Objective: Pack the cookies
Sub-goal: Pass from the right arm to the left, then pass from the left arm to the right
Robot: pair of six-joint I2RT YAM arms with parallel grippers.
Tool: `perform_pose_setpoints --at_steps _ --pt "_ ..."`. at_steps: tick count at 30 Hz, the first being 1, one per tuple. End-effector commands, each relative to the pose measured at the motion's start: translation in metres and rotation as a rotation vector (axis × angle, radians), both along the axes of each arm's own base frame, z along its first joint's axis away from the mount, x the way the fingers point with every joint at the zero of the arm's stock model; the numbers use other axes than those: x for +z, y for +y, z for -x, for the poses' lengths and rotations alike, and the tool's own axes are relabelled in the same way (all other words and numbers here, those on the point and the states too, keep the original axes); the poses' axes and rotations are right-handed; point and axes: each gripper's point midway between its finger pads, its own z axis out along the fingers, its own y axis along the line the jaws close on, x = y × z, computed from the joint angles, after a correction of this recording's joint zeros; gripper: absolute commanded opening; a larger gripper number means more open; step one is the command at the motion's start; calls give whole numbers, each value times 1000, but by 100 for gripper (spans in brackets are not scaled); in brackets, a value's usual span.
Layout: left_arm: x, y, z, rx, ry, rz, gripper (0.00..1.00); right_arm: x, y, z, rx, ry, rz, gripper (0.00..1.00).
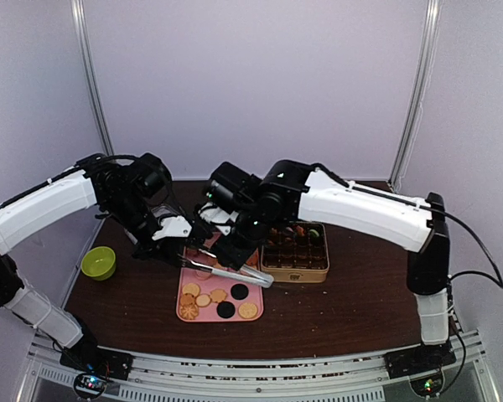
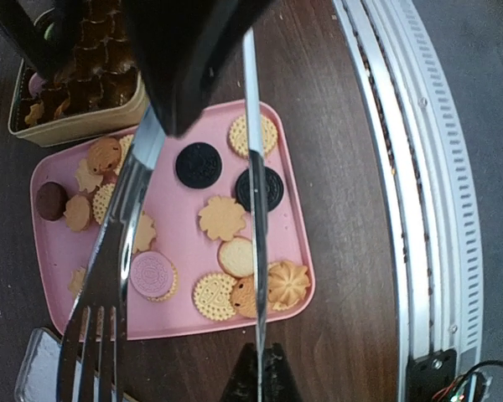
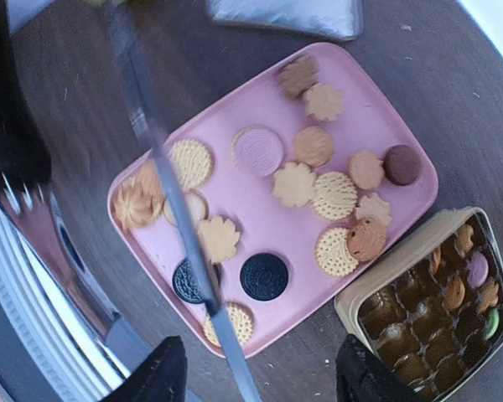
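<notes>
1. Table (image 1: 344, 310): dark brown wood. You see both arms reaching in over its middle.
2. Left claw (image 1: 178, 233): clenched on the tongs (image 1: 230, 272). In the left wrist view you see the two metal blades run out from it above the tray.
3. Right claw (image 3: 264, 368): released, fingers standing apart. One blurred tong blade passes between them, and neither finger appears to press on it.
4. Tray (image 2: 184, 247): pink, rectangular, rounded corners, flat on the table in front of the arms.
5. Tin (image 1: 293, 275): gold, square, divided into small compartments. It sits just beside the tray, on the right arm's side.
6. Tongs: bright metal, one blade ending in fork-like prongs. They hang over the tray, and you cannot tell whether they touch anything on it.
7. Bowl (image 1: 98, 262): small, green, well apart from the tray on the left arm's side.
8. Cookies (image 2: 222, 218): most lie loose on the tray. They are tan rounds and flower shapes, with two black rounds, one pink round and one dark brown. A few sit in the tin's compartments, along the back side.
</notes>
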Motion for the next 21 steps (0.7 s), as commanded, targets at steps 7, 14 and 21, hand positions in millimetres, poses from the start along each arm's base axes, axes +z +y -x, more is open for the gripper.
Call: perform_pose_setpoints --at_steps 7,14,21 --pt "114 -27 -55 305 194 580 0 229 -88 -22 -213 -302 -1030 100" --pt "164 -40 -49 338 390 780 0 228 -109 -14 -186 -277 -1272 100" --pt "187 -46 -41 312 522 838 0 234 -88 -13 -96 -215 -1384 100"
